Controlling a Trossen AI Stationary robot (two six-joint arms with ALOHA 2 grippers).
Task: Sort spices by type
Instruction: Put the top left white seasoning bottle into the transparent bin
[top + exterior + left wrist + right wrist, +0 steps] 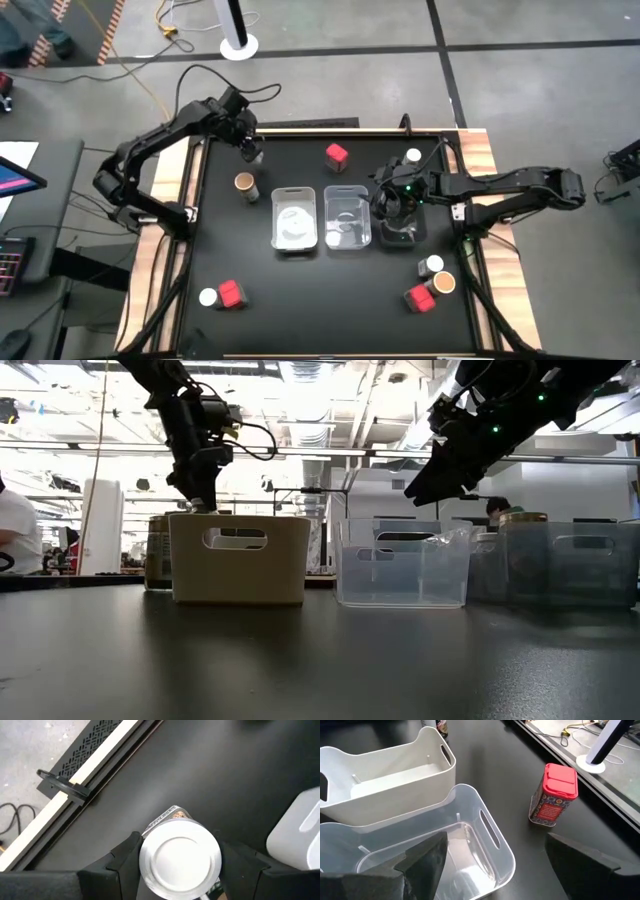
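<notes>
Left wrist view, nearest item: white-lidded round jar of spice, held clear of the black tabletop, with the left gripper straddling it, one dark finger on each side. High view places this pair at the table's far left corner, just beyond a tan-lidded round jar. Centre of table: opaque white rectangular bin beside a clear plastic rectangular tray, both apparently holding no spices. Right gripper hangs spread wide and holding nothing, just beside the clear tray. Right wrist view, farther off: red-lidded box-shaped spice container, upright, well apart from both bins. Remaining stock: red box and white jar at near left, a white jar, a tan jar and a red box at near right, one white jar at far right. Step judged in hand: pickup of the first white-lidded jar. Next move calls for carriage to a bin.
</notes>
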